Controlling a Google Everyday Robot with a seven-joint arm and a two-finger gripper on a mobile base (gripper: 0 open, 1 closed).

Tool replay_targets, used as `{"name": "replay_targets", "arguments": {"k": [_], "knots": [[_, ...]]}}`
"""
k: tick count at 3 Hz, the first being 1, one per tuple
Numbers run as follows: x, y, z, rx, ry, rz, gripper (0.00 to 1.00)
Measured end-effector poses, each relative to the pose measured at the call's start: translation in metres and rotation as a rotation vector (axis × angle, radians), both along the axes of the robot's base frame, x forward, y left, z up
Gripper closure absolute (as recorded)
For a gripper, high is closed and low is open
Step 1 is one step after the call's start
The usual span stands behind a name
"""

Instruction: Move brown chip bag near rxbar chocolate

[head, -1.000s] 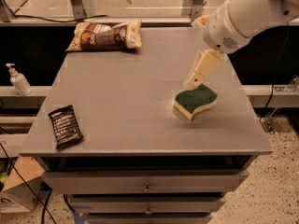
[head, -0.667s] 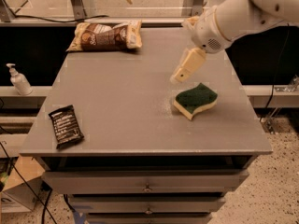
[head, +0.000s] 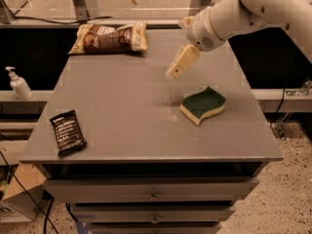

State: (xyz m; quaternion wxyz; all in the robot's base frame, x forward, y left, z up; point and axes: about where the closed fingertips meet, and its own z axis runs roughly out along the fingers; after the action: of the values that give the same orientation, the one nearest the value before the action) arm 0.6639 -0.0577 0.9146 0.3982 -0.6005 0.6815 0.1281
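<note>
Camera view looks down on a grey table with drawers stacked under its front edge. The white arm reaches in from the upper right, and the gripper hangs off its end, angled down and to the left. It sits above the back-middle of the tabletop and touches nothing. From where I stand I can tell that the claw is released, and it carries nothing.

The bag lies flat at the far left corner of the table, dark brown in the middle with pale yellow ends, its long side along the back edge. It is well apart from the gripper, off to the gripper's left.

The rxbar lies flat near the front left corner, a small black wrapper with white lines of text, turned a little askew. It is well apart from the bag, with most of the table's left side between them.

A sponge, green on top and yellow below with wavy edges, rests on the right half of the table, just below and to the right of the gripper. A white pump bottle stands on a ledge off the table's left side.
</note>
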Motion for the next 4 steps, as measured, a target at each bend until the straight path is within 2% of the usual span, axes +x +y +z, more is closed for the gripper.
{"name": "replay_targets", "arguments": {"k": [1,3,4], "knots": [[0.004,0.003,-0.007,0.003,-0.003,-0.053,0.00],[0.052,0.032,-0.006,0.108,-0.076,-0.150,0.00],[0.075,0.054,-0.012,0.163,-0.078,-0.163,0.00]]}}
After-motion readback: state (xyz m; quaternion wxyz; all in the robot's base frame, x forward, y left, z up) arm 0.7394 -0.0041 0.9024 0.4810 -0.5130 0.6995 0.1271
